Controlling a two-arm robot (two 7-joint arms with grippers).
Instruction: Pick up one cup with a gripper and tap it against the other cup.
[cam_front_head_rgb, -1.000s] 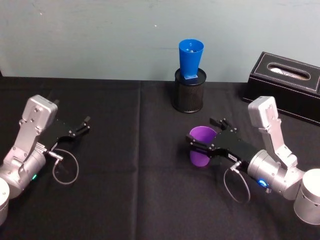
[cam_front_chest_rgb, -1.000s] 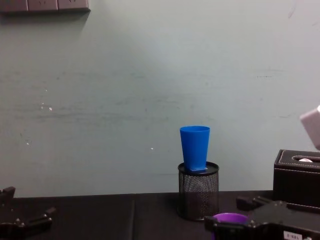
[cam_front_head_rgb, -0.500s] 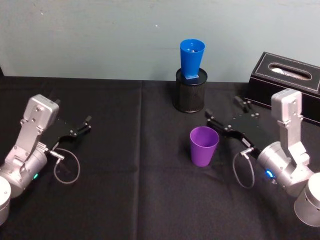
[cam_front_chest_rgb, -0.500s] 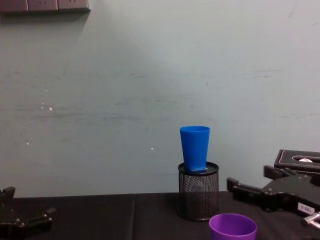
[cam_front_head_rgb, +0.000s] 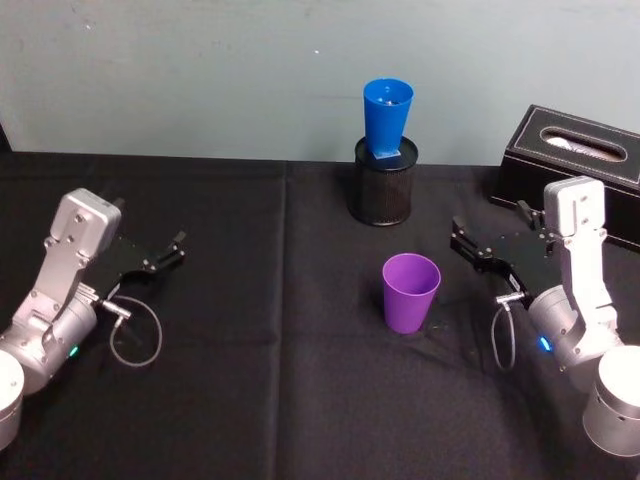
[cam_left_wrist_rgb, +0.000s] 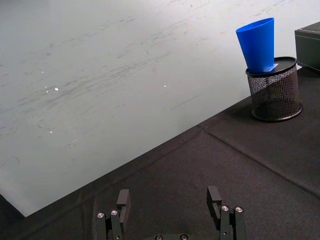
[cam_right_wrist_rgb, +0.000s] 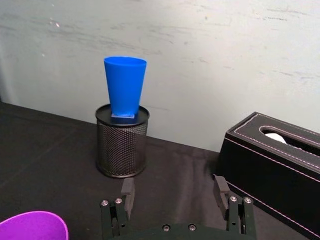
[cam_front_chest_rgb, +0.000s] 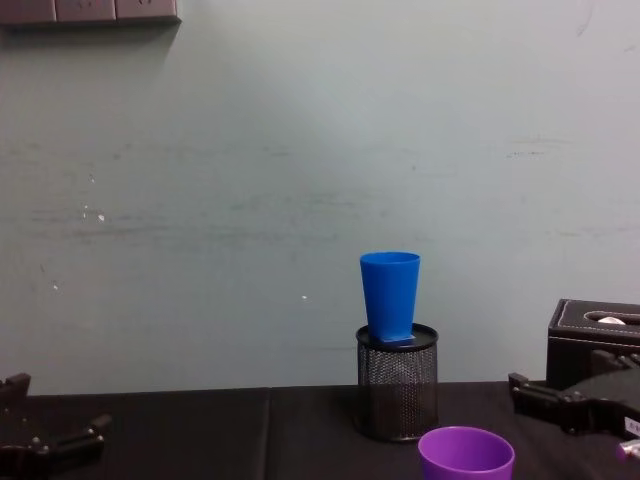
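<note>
- we see the purple cup (cam_front_head_rgb: 410, 291) standing upright on the black tablecloth (cam_front_head_rgb: 250, 380), rim up, near the middle and free of any grip.
- our right gripper (cam_front_head_rgb: 493, 240) sits just to the right of it, apart from it, with its flat fingers (cam_right_wrist_rgb: 128, 192) spread and nothing between them; in the right wrist view the purple rim shows at the lower corner, off to one side of the gap.
- the blue cup (cam_front_head_rgb: 386, 118) stands on top of the black mesh pen holder (cam_front_head_rgb: 383, 191) at the back of the table, near the wall, which puts it higher than the purple cup; we judge a tap needs a lift as well as a reach.
- our left gripper (cam_front_head_rgb: 160, 256) rests parked far to the left, fingers apart and holding nothing.
- a black tissue box (cam_front_head_rgb: 580, 166) sits behind the right arm, close enough that we would mind it.
- we judge the pick already over.
</note>
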